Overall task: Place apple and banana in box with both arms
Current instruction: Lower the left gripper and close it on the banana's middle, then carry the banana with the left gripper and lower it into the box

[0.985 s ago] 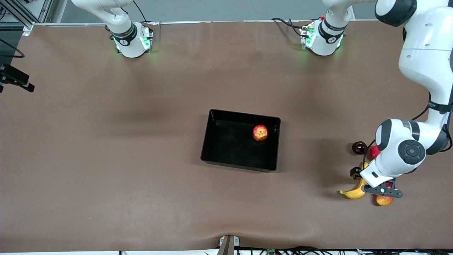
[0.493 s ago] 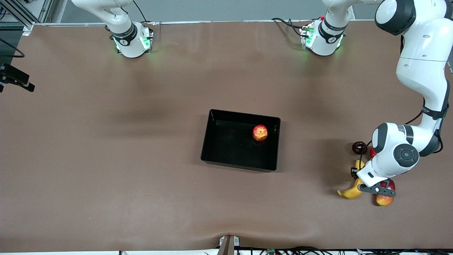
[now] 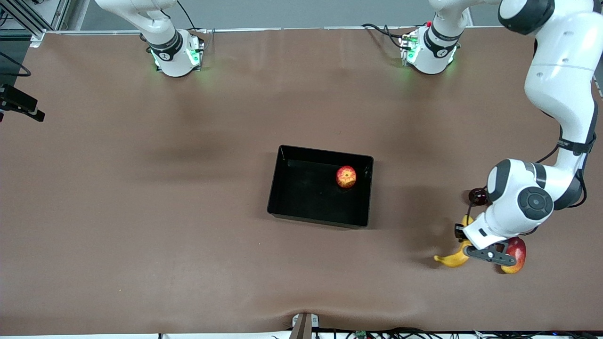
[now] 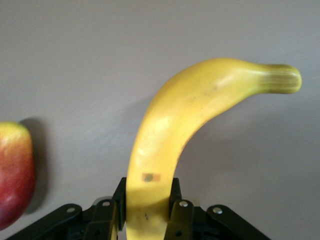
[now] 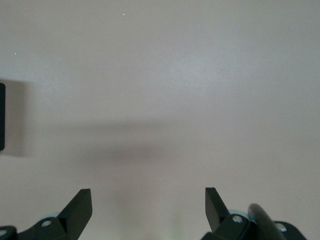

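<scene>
the left gripper pinches the banana between its fingers, over the table toward the left arm's end, just beside a red-yellow mango (a dark round fruit sits near). the apple lies in the box. the right gripper waits over bare table, fingers spread wide.

This looks like a robotics lab: two white arms bolted along one edge of a brown-covered tabletop, green-lit bases, loose cables, and metal framing at one corner.
</scene>
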Controlling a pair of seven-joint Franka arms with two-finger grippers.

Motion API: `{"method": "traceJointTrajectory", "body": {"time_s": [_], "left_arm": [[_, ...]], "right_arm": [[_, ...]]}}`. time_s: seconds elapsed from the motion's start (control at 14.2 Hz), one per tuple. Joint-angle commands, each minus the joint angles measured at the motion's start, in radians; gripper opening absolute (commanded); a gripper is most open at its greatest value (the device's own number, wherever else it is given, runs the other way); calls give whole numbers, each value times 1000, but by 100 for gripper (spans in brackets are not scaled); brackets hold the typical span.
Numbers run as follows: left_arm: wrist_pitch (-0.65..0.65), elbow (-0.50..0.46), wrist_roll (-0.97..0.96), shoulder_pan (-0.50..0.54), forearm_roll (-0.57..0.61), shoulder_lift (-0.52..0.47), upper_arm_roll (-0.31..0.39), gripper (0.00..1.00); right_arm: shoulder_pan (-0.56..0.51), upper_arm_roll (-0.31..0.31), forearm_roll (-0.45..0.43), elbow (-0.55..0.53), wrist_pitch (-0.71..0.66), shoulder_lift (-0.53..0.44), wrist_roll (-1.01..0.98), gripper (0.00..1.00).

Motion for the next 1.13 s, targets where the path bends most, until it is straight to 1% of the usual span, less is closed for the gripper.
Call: {"method": "traceJointTrajectory", "body": {"time_s": [0.0,0.21,0.42,0.56,0.77,1.06], "left_arm": [[-47,-14,-119,11,-12,-43,-125,0],[-96,-2,-274,1,-12,-56,-210,0],[-201,29,-388,-19,-3,-59,-279,0],[-237,47,-482,-85,-1,-68,-287,0],[-240,50,-632,-200,-1,-86,-281,0],[-240,73,-703,-314,-1,-79,-271,0]], "right_arm": [[-16,7,12,4,-10,-4,-3,100],[-16,7,12,5,-10,-4,-3,100],[-16,6,13,5,-10,-2,-3,100],[-16,6,13,5,-12,-2,-3,100],[-18,6,13,5,-10,-2,-1,100],[-15,6,10,5,-12,-2,-4,100]]}}
